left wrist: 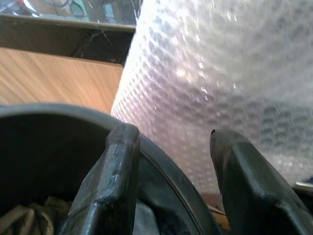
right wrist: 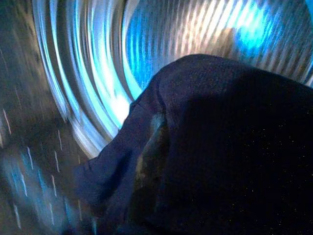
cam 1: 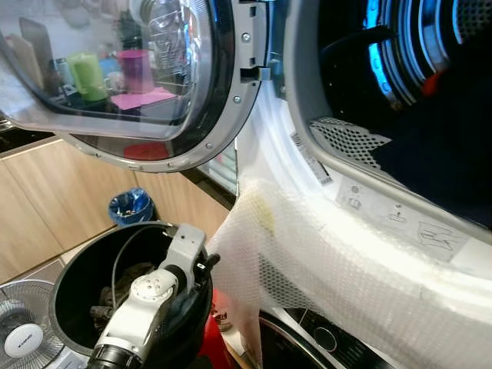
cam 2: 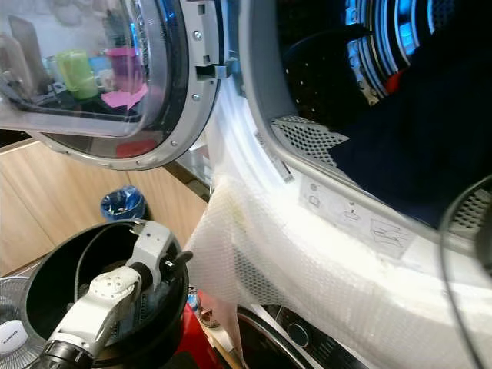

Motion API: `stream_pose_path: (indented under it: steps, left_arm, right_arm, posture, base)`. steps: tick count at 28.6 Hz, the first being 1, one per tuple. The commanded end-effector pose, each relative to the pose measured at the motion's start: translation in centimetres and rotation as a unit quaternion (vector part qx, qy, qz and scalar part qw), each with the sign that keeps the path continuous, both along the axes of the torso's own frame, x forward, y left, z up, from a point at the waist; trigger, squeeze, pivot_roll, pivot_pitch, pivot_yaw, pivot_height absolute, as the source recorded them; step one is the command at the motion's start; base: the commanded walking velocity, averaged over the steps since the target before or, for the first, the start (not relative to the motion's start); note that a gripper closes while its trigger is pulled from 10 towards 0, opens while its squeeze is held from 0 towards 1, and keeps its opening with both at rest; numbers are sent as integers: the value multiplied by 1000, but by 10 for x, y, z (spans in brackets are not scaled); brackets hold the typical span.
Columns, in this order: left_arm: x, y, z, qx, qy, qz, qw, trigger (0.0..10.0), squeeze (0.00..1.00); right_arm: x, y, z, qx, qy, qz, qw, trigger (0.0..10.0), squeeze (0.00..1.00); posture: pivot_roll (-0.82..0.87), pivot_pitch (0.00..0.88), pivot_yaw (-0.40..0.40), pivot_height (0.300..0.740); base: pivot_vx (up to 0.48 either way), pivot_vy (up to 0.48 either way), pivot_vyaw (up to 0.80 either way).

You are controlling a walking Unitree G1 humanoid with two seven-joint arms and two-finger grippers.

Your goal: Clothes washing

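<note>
One washer stands open on the right, its round glass door [cam 1: 131,77] swung out to the left on a grey metal rim studded with screws. One ribbed steel drum [right wrist: 98,63], lit blue, lies behind the opening; its surface is shiny and ridged. One dark garment [right wrist: 230,147], soft and matte with a fine weave, sits in the drum mouth and covers the right gripper; whether that gripper's jaws are clenched or released cannot be told. A perforated grey lint screen [cam 1: 350,138] lines the lower lip of the opening. One sheet of bubble wrap [cam 1: 323,269], translucent white and pimpled, drapes over the washer's front sill and hangs down to the left.

One round black basket [cam 1: 65,280] of smooth plastic sits near left, with crumpled dark clothes [cam 1: 115,296] at its bottom. The left gripper [left wrist: 171,186] hangs at the basket's right rim beside the bubble wrap, jaws released and apart, holding nothing; its two fingers [left wrist: 115,186] are scuffed black. One white fan [cam 1: 23,327] shows at the near left corner. One small blue bin [cam 1: 131,206] stands farther off against the light wooden cabinets [cam 1: 54,196].
</note>
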State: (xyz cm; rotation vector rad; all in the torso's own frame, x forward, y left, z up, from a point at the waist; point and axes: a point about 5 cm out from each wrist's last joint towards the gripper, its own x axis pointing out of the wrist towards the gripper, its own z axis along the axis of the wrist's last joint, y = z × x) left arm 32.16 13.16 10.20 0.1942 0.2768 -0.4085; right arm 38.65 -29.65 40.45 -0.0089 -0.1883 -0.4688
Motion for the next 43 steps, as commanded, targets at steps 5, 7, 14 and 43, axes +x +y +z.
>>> stream_pose_path:
  steps: [5, 7, 14, 43]
  left_arm:
    - [-4, -3, -2, 9, 13, -19, 1000, 10000, 0]
    - [-5, -3, -2, 9, 13, -18, 1000, 10000, 0]
    - [-5, -2, 0, 6, 14, -17, 1000, 10000, 0]
    - [-7, -4, -5, 13, 46, -37, 998, 10000, 0]
  right_arm:
    - [11, -2, -63, 73, 74, -2, 995, 10000, 1000]
    - [10, -2, -54, 68, 60, 0, 996, 10000, 1000]
    - [-3, -10, -9, 66, -7, -12, 998, 10000, 1000]
    - [-71, -17, -14, -6, 14, 7, 1000, 10000, 1000]
  posture:
    - [171, 0, -13, 740]
    - [171, 0, -11, 740]
    - [170, 0, -9, 740]
    - [149, 3, 10, 740]
  base:
    - [0, 0, 0]
    - [0, 0, 0]
    - [0, 0, 0]
    - [0, 0, 0]
